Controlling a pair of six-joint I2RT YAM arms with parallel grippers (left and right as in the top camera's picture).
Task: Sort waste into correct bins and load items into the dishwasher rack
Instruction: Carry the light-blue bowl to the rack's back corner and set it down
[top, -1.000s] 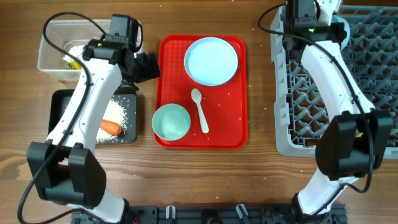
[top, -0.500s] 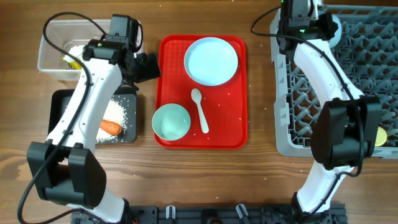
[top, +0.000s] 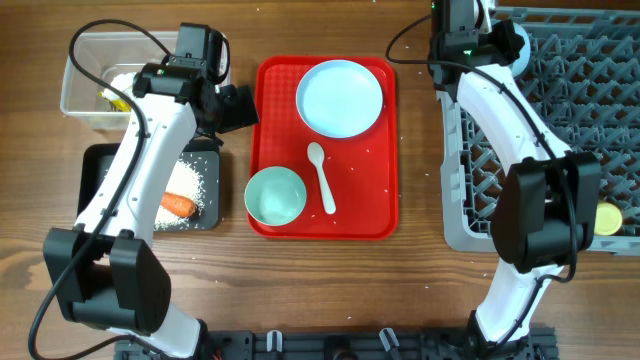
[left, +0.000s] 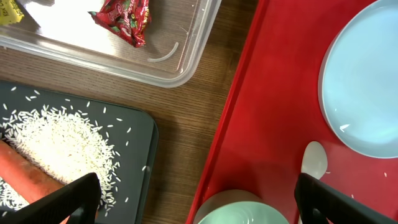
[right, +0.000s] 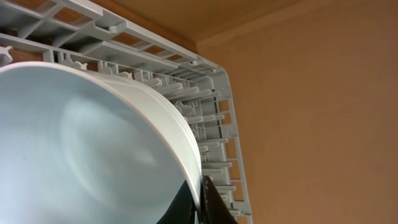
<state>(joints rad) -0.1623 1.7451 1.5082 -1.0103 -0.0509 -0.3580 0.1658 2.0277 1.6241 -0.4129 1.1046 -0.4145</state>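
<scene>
My right gripper (top: 492, 42) is shut on the rim of a pale blue bowl (right: 87, 143) and holds it tilted over the far left corner of the grey dishwasher rack (top: 470, 215); its fingers (right: 200, 200) pinch the rim. My left gripper (top: 236, 106) is open and empty above the left edge of the red tray (top: 385, 215); its fingers (left: 196, 202) are spread wide. The tray holds a pale blue plate (top: 340, 97), a second bowl (top: 275, 195) and a white spoon (top: 321, 177). A yellow cup (top: 607, 218) sits in the rack.
The clear tub (top: 78, 62) at the far left holds white tissue (top: 125, 80) and the snack wrapper (left: 123, 17). The black tray (top: 95, 165) in front of it holds rice (left: 62, 140) and a carrot (top: 177, 205). Loose grains dot the tray and table.
My right arm has moved left along the rack's far edge with the bowl. The left arm has not moved.
</scene>
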